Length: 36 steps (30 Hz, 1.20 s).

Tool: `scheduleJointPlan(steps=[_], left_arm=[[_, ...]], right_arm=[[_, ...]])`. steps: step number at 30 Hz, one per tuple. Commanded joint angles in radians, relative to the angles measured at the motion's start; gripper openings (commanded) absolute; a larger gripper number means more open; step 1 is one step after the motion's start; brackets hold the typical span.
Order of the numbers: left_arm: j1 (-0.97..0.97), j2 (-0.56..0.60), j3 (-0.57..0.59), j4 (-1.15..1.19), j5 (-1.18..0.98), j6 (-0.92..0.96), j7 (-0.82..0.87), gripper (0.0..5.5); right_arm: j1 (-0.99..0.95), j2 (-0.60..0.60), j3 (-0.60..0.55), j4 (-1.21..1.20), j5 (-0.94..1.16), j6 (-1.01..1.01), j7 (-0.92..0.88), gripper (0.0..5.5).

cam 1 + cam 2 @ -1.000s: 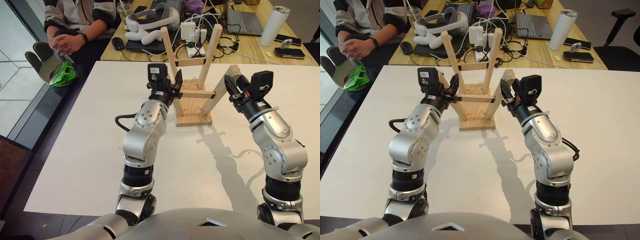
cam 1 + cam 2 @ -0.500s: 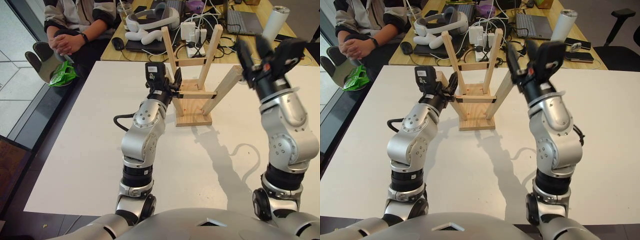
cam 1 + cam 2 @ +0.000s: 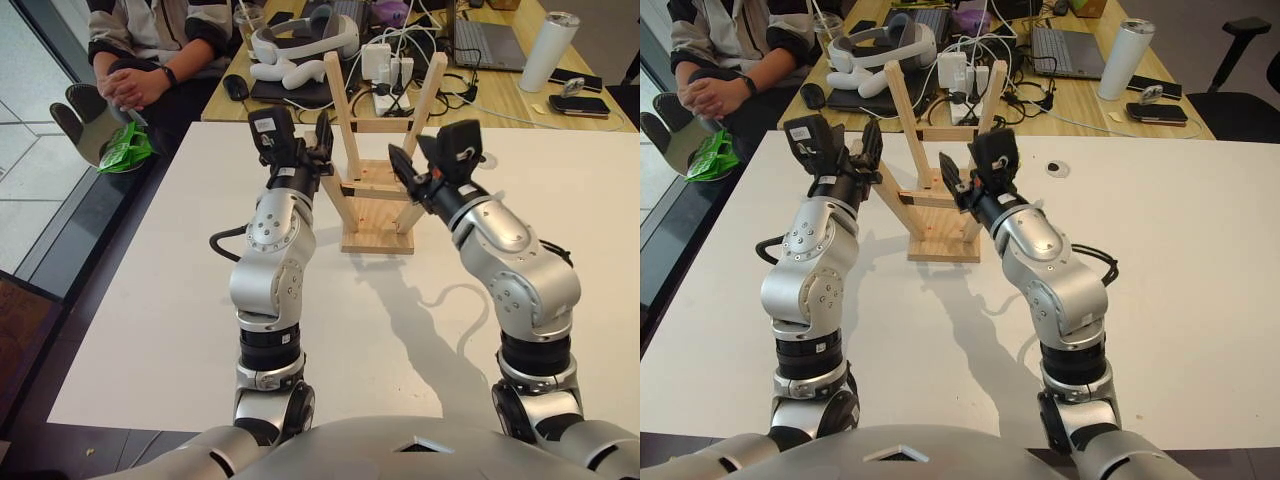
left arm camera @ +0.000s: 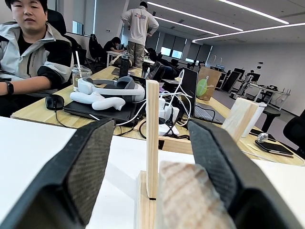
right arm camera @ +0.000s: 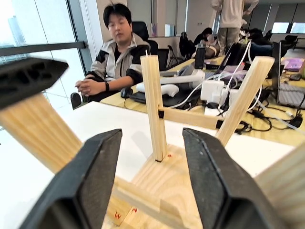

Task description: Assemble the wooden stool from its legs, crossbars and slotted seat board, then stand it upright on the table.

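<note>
Straddling stool leg, left claw wide open; right claw open.

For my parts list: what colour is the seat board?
The seat board is pale bare wood with red marks; clearest in the right wrist view.

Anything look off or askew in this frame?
The stool stands seat-down with its legs up, and the near-left leg looks to splay outward more than the back pair. The open left gripper straddles its tip. A small round object lies loose on the table.
</note>
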Motion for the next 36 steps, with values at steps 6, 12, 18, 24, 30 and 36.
scheduleJointPlan(steps=[6,12,18,24,30,36], left_arm=[[-0.012,-0.026,-0.010,0.004,-0.013,-0.012,0.004,2.83],[-0.012,-0.052,0.028,-0.040,-0.079,-0.023,0.007,2.83],[-0.020,-0.050,0.045,-0.042,-0.111,-0.018,0.025,2.83],[-0.015,-0.046,0.040,-0.038,-0.117,-0.018,0.033,2.83],[-0.038,-0.010,0.093,-0.049,-0.124,-0.019,0.047,2.83],[-0.091,0.089,0.229,-0.135,-0.178,-0.006,0.031,3.62]], right_arm=[[-0.049,0.084,0.071,0.156,-0.076,-0.153,0.052,2.34],[-0.063,0.112,0.050,0.160,-0.095,-0.235,0.074,2.34],[-0.002,0.001,0.157,0.307,-0.176,-0.071,0.139,2.34],[-0.008,0.010,0.136,0.306,-0.198,-0.100,0.143,2.34],[-0.153,0.180,-0.052,0.190,-0.088,-0.307,0.079,2.34],[-0.418,0.226,-0.269,0.012,0.129,-0.274,-0.002,2.56]])
